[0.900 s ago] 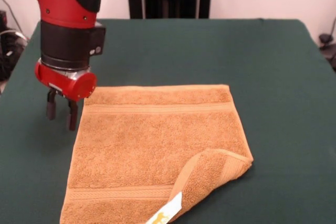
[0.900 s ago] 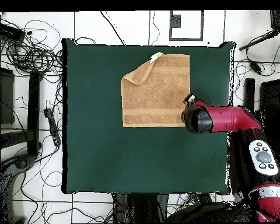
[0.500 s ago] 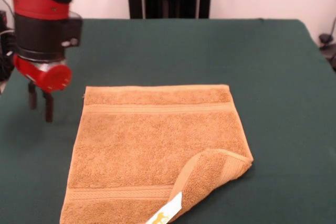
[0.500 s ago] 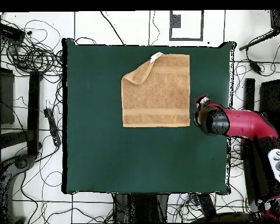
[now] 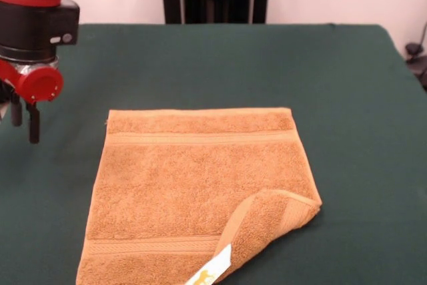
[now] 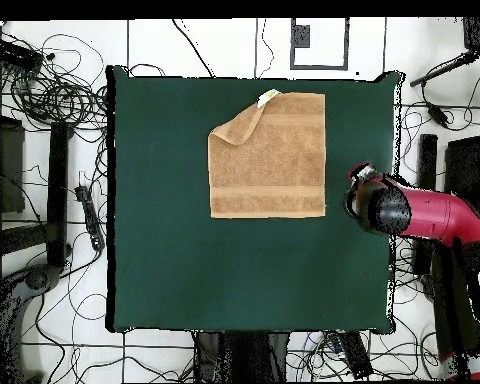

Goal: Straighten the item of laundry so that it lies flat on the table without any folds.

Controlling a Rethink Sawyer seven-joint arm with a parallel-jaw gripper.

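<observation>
The gripper [image 5: 22,115] hangs to the left of the towel [image 5: 200,185] in the front view, well apart from it. Its two dark fingers [image 5: 33,123] point down with a small gap between them. They hold nothing and touch nothing. The gripper hovers above the table [image 5: 347,85], near the table's edge. There is one arm [image 6: 434,215], red and black, and one gripper on it.

There is one towel, orange-tan, lying on the green table. Most of it lies flat. One corner [image 5: 277,221] is folded over on top of the towel, on the side away from the gripper. A small white tag [image 5: 212,271] sticks out just beside that folded corner. One woven band [image 5: 200,137] runs across the towel near its far end, and a second band shows near its close end.

From above, the towel [image 6: 269,155] lies near one long edge of the table, and the gripper [image 6: 361,176] sits off to the towel's side, by the table's rim. There is one table.
</observation>
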